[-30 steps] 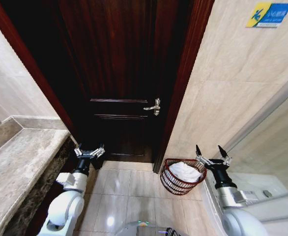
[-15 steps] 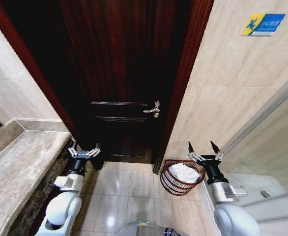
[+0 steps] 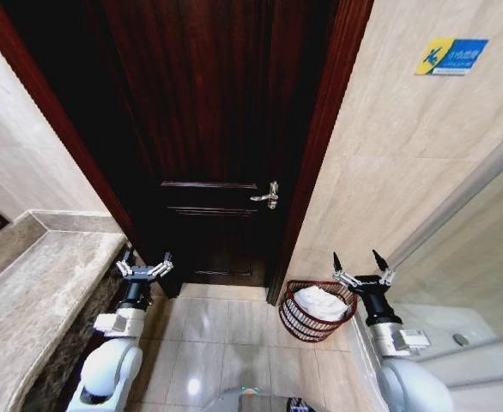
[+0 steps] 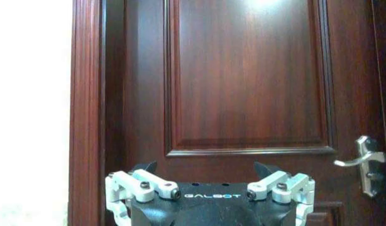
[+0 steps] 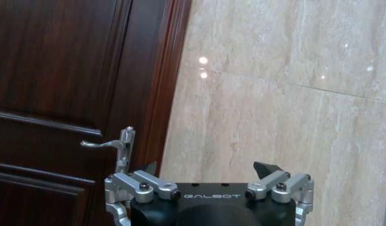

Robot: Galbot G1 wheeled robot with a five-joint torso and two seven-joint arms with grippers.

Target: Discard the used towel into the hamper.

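Observation:
The hamper (image 3: pixel 303 324), a small round reddish-brown wire basket, stands on the floor by the door frame. A white towel (image 3: pixel 321 301) lies bunched inside it. My right gripper (image 3: pixel 358 262) is raised just right of the hamper's rim, open with nothing between its fingers. In the right wrist view that gripper (image 5: pixel 210 168) points at the marble wall beside the door. My left gripper (image 3: pixel 145 261) is held up at the left, open and empty, well away from the hamper. In the left wrist view it (image 4: pixel 205 168) faces the dark door.
A dark wooden door (image 3: pixel 217 129) with a silver lever handle (image 3: pixel 268 196) is straight ahead. A marble counter (image 3: pixel 28 300) runs along the left. Beige tiled wall (image 3: pixel 389 172) and a glass panel (image 3: pixel 483 257) are on the right. Tiled floor (image 3: pixel 217 343) lies between.
The head camera has shifted, so the whole picture slid slightly. The towel stays in the hamper and both grippers remain open and raised.

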